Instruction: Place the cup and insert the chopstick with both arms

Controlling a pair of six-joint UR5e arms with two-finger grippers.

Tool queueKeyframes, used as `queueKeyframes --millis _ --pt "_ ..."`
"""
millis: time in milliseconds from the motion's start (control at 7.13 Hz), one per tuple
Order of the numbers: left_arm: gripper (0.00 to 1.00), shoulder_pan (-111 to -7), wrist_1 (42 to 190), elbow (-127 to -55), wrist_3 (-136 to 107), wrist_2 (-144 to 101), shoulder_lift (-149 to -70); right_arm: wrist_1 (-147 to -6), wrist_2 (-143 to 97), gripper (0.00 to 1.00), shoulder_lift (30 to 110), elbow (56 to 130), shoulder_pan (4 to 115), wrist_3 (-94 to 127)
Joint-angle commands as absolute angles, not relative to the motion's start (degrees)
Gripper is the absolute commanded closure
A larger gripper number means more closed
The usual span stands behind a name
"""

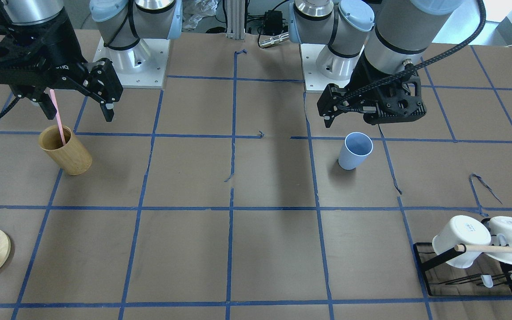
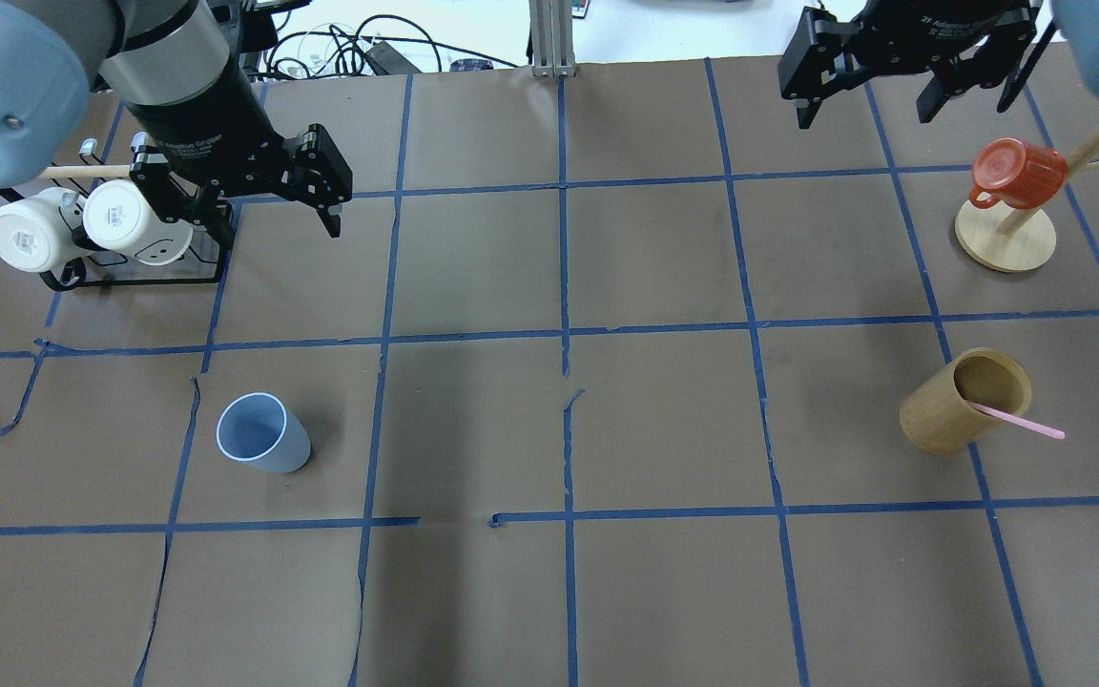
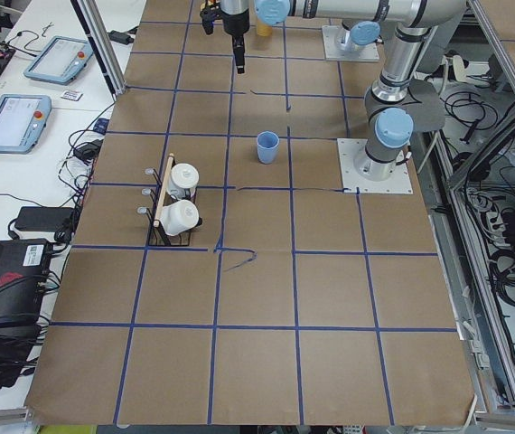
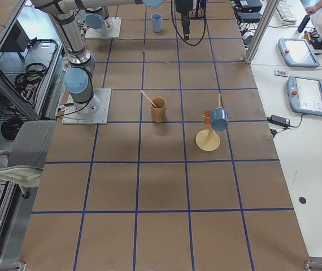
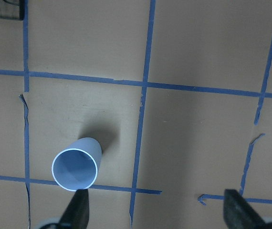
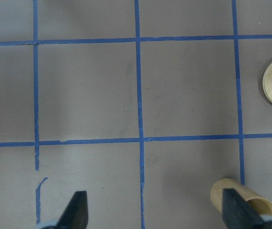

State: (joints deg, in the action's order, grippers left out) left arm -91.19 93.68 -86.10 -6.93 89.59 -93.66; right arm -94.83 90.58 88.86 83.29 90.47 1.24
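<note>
Racked white mugs (image 1: 458, 240), chopstick (image 1: 58, 118) in wooden cup (image 1: 71, 160)

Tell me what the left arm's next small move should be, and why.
Probably shift the left gripper sideways until the cup sits midway between its open fingers, then lower. In the left wrist view the cup stands upright and ungrasped, in line with one finger rather than centred, so descending straight down would likely hit its rim.

Bright even overhead light, soft shadow beside the cup (image 2: 263, 446), sharp focus, white glare past the table (image 2: 473, 592)
</note>
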Motion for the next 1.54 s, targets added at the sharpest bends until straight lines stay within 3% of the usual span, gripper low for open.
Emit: queueKeyframes --millis 0,1402 --pt "0.00 -90.4 93.6 -85.8 -4.0 89.3 -93.6 -94.8 90.8 0.00 88.8 83.4 90.4 1.0" --pt "0.00 -90.0 93.6 -85.8 -3.9 89.4 -93.4 -92.0 90.4 0.00 88.7 84.4 90.3 0.9"
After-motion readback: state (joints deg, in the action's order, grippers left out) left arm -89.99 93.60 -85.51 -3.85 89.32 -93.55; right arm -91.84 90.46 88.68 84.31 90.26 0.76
